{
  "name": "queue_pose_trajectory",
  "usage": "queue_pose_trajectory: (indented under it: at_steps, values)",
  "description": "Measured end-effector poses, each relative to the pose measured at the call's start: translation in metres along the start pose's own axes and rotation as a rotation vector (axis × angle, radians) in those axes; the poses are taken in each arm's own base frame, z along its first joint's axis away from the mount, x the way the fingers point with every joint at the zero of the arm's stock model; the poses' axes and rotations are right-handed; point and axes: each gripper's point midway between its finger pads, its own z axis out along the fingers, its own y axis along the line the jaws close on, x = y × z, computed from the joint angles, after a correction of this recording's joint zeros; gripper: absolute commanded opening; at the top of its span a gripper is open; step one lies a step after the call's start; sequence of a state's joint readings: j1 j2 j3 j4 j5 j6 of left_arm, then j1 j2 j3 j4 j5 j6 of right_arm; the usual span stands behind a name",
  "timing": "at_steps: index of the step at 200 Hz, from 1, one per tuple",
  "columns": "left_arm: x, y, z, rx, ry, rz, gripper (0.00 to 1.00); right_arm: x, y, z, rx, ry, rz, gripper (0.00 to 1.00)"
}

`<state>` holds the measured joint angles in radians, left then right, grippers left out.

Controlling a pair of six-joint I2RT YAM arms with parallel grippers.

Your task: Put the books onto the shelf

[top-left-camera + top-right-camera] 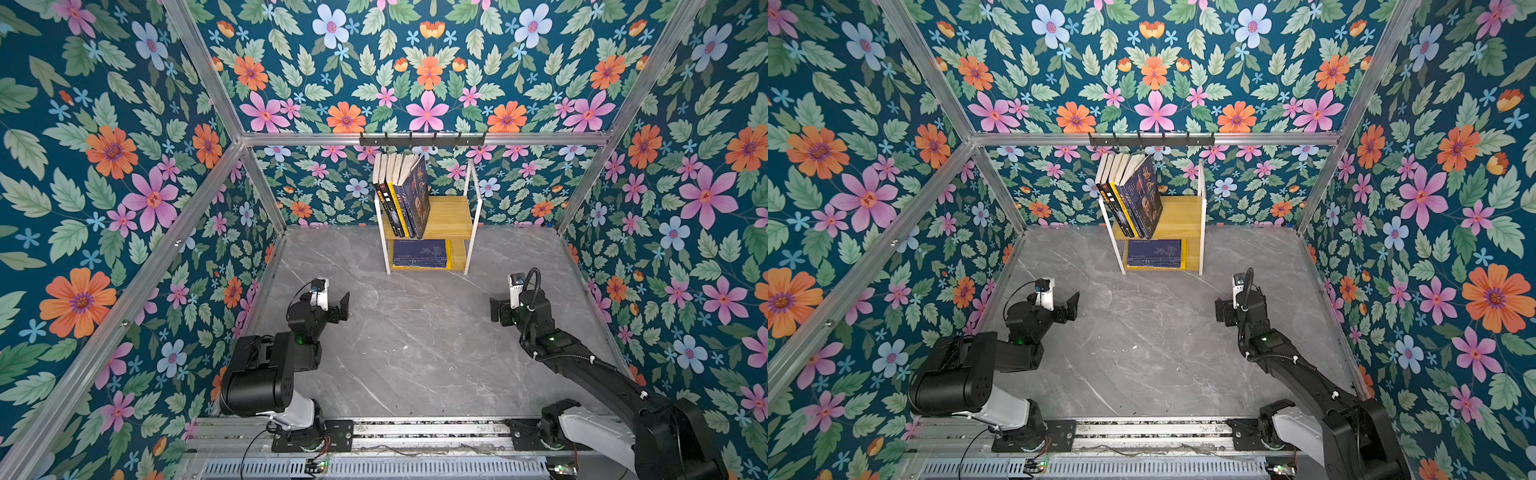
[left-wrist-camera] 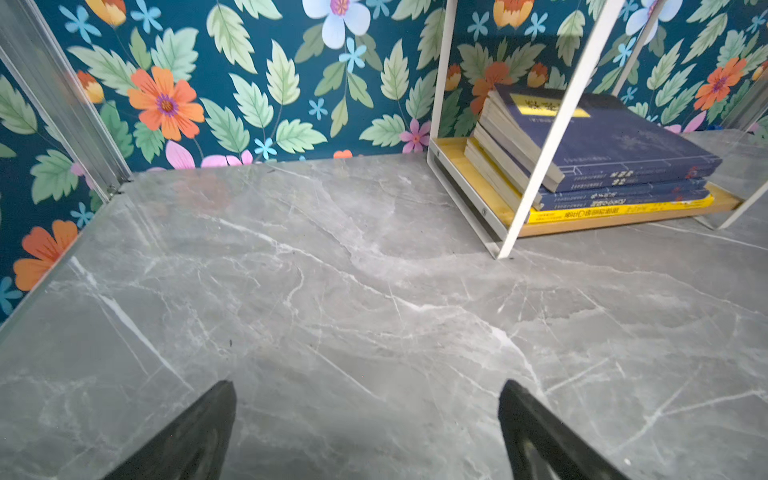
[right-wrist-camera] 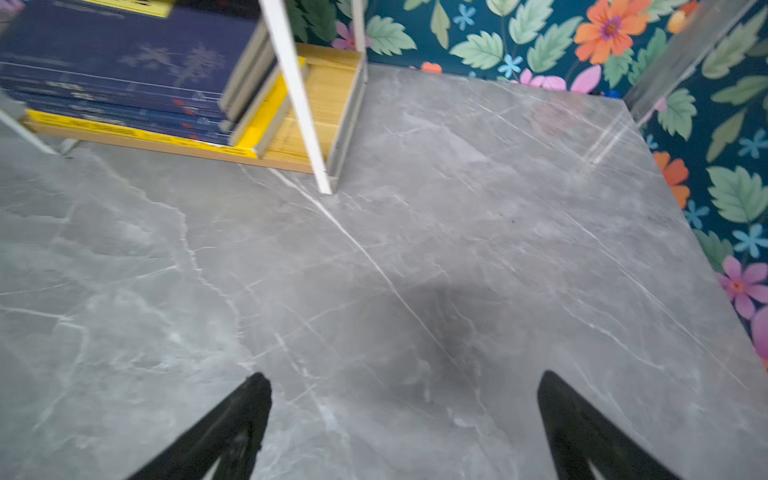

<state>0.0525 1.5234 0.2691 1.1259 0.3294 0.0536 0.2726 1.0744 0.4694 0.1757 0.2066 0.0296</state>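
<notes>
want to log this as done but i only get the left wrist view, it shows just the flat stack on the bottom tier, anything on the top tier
Observer: Yes. A row of upright books stands at the left end of the shelf's upper board.
Operator: any books lying on the table
Observer: None shows on the table in both top views.
Operator: right pincer holding something
Observer: No. The right pincer is open and empty, hanging over bare table short of the shelf.

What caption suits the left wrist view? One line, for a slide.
Open left end effector over the grey marble table; stacked books lie on the lower tier of the shelf.
</notes>
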Motion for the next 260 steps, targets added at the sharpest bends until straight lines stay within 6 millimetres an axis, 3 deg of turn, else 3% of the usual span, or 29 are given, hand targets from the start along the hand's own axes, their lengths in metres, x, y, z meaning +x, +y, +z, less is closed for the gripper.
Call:
queue_pose_trajectory:
  at_steps: [38, 52, 67, 124, 198, 260]
  values:
    - [0.003, 0.018, 0.005, -0.1, -0.015, -0.022, 1.0, -0.001, -0.022, 0.007, 0.027, -0.064, 0.041, 0.99]
    - [0.014, 0.022, 0.005, -0.131, 0.025, -0.034, 1.0, 0.004, -0.035, 0.011, 0.052, -0.073, 0.061, 0.99]
    - [0.006, 0.024, 0.006, -0.142, -0.005, -0.031, 1.0, 0.01, -0.045, 0.013, 0.074, -0.067, 0.076, 0.99]
    - [0.006, 0.027, 0.006, -0.164, -0.007, -0.04, 1.0, 0.017, -0.09, 0.02, 0.132, -0.122, 0.202, 0.99]
    - [0.006, 0.028, 0.006, -0.166, -0.007, -0.04, 1.0, 0.048, -0.081, 0.048, 0.064, -0.09, 0.246, 0.99]
    - [0.006, 0.028, 0.006, -0.166, -0.008, -0.04, 1.0, 0.03, -0.075, 0.049, 0.048, -0.143, 0.226, 0.99]
